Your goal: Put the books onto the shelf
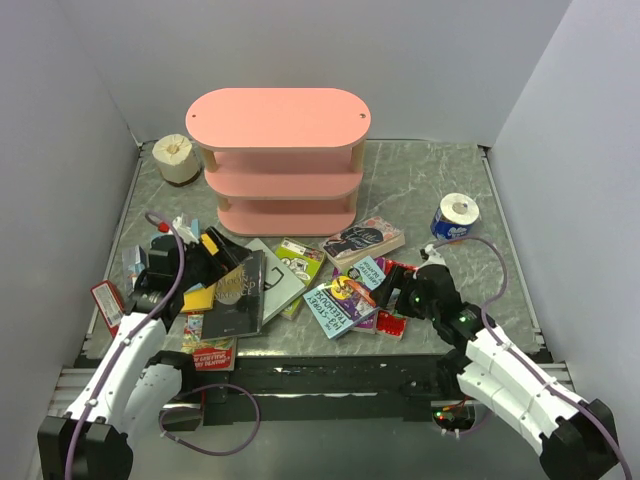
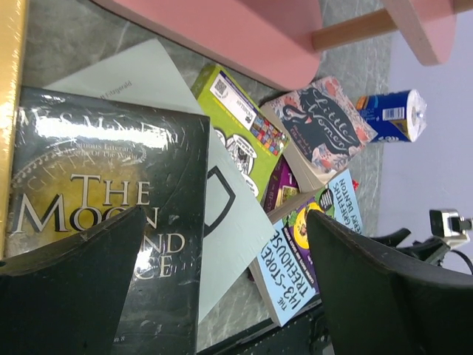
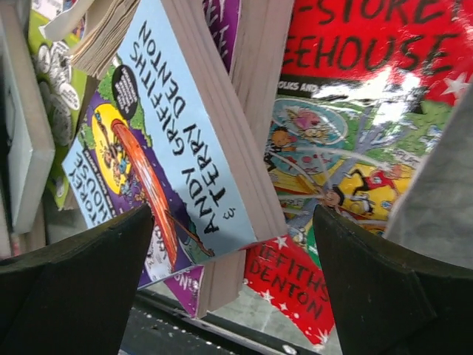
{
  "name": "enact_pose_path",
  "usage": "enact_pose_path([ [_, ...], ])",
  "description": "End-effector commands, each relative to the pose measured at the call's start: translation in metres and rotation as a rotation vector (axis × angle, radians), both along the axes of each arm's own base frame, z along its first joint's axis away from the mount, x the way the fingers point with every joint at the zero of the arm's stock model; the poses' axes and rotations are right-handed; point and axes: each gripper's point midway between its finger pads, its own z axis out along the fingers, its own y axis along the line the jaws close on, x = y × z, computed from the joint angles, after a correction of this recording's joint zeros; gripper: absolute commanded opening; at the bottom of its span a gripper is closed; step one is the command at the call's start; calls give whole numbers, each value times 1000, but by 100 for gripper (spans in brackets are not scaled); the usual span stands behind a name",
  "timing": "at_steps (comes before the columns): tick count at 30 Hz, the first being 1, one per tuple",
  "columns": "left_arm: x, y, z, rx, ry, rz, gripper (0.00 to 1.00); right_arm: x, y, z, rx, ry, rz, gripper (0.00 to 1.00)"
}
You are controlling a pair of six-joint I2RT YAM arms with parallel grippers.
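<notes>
The pink shelf stands at the back of the table, its boards bare. The books lie scattered in front of it. A black book overlaps a pale grey book, with a lime green book and a dark floral book behind. My left gripper hangs open above the black and grey books, holding nothing. My right gripper is open over a light blue book that rests on a purple one and a red book.
A bare paper roll sits at the back left beside the shelf. A blue-wrapped roll stands at the right. More books lie at the left: a yellow one, a red one by the table's edge. Grey walls enclose the table.
</notes>
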Motion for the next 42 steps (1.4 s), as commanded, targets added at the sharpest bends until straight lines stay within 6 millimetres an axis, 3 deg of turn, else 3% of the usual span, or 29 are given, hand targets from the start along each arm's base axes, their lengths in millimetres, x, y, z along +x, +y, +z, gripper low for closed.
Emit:
enact_pose_path([
  [1, -3, -11, 11, -69, -51, -45, 96, 9, 23, 17, 136, -44, 67, 87],
  [2, -4, -11, 12, -71, -56, -46, 96, 7, 24, 13, 153, -40, 85, 83],
  [3, -5, -12, 10, -76, -53, -50, 96, 15, 26, 22, 191, -92, 87, 78],
  [5, -6, -12, 10, -79, -53, -47, 96, 10, 31, 22, 258, -103, 136, 76],
  [6, -7, -12, 8, -79, -48, -48, 96, 16, 34, 31, 300, -155, 150, 70],
  [7, -7, -12, 8, -80, -46, -46, 96, 21, 28, 33, 327, -172, 134, 66],
  [8, -7, -12, 8, -81, -48, -45, 96, 14, 31, 28, 358, -155, 167, 62],
  [11, -9, -12, 6, -84, -42, -43, 96, 13, 33, 35, 393, -188, 220, 32],
  [12, -9, -12, 5, -84, -40, -42, 96, 12, 34, 39, 383, -213, 245, 11],
  [14, -9, -11, 6, -84, -41, -39, 96, 11, 36, 51, 383, -253, 280, 0],
  [16, -8, -11, 10, -82, -50, -37, 96, 6, 34, 65, 371, -289, 287, 0],
  [22, -5, -6, 33, -58, -91, -14, 96, -5, 27, 158, 349, -478, 294, 0],
  [23, -4, -5, 35, -53, -91, -10, 96, -8, 27, 186, 363, -525, 301, 0],
  [25, -2, 0, 46, -25, -108, 6, 96, -12, 30, 215, 399, -556, 319, 0],
  [26, -1, 1, 49, -18, -112, 13, 96, -16, 31, 241, 420, -605, 330, 0],
  [29, 1, 5, 71, 3, -148, 26, 96, -21, 37, 297, 510, -699, 371, 0],
  [32, 0, 8, 80, 19, -165, 35, 96, -19, 40, 352, 580, -800, 389, 0],
  [33, -1, 9, 87, 18, -183, 36, 96, -10, 42, 361, 594, -800, 385, 0],
  [34, -1, 9, 90, 21, -190, 38, 96, -13, 40, 389, 600, -870, 392, 0],
  [36, -3, 11, 98, 23, -213, 41, 96, 9, 40, 407, 608, -885, 350, 0],
  [37, -3, 12, 100, 24, -221, 47, 96, 8, 39, 432, 623, -940, 347, 0],
  [38, -5, 12, 102, 22, -230, 49, 96, 17, 40, 441, 637, -944, 337, 0],
  [39, -5, 13, 103, 23, -233, 52, 96, 44, 43, 439, 664, -892, 289, 0],
  [41, -6, 13, 105, 20, -237, 58, 96, 61, 42, 464, 700, -926, 254, 0],
  [42, -5, 13, 105, 17, -234, 61, 96, 91, 40, 460, 729, -892, 173, 0],
])
